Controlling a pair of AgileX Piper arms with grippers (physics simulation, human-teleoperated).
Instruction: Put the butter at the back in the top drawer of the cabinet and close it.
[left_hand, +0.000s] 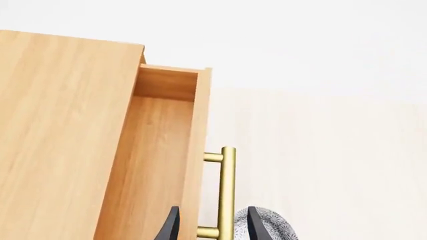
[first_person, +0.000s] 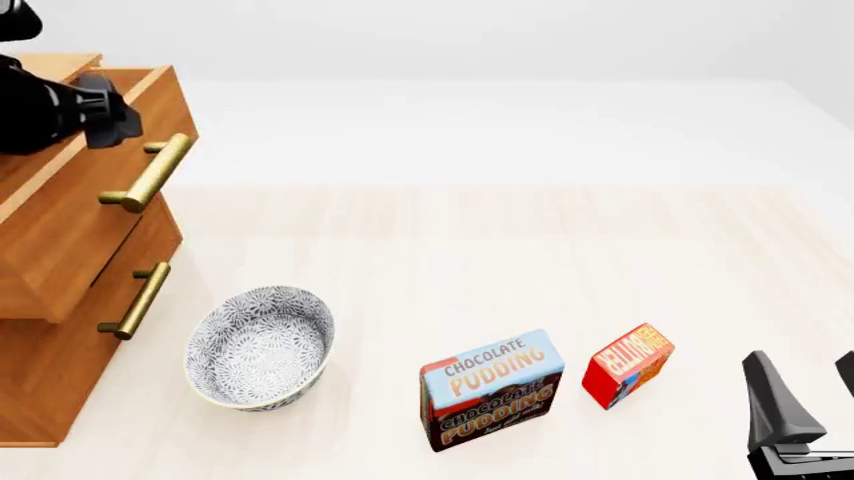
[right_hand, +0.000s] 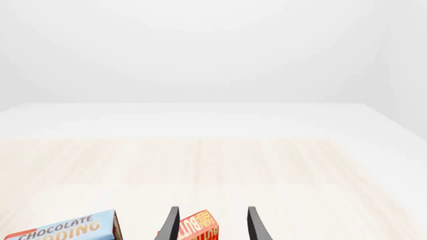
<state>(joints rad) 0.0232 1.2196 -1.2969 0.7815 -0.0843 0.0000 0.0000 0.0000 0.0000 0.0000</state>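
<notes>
The butter (first_person: 627, 364) is a small red box standing on the table at the front right; in the right wrist view the butter (right_hand: 199, 227) shows between the fingertips. My right gripper (first_person: 807, 385) is open, a little to the butter's right and apart from it. The cabinet (first_person: 54, 370) stands at the left with its top drawer (first_person: 94, 210) pulled out. In the left wrist view the top drawer (left_hand: 153, 165) looks empty. My left gripper (left_hand: 212, 227) is open, its fingertips either side of the brass handle (left_hand: 227, 185).
A blue-and-brown Chocolate Pudding box (first_person: 491, 388) stands left of the butter. A patterned bowl (first_person: 260, 345) sits in front of the cabinet, below the open drawer. The drawer below (first_person: 140, 298) is shut.
</notes>
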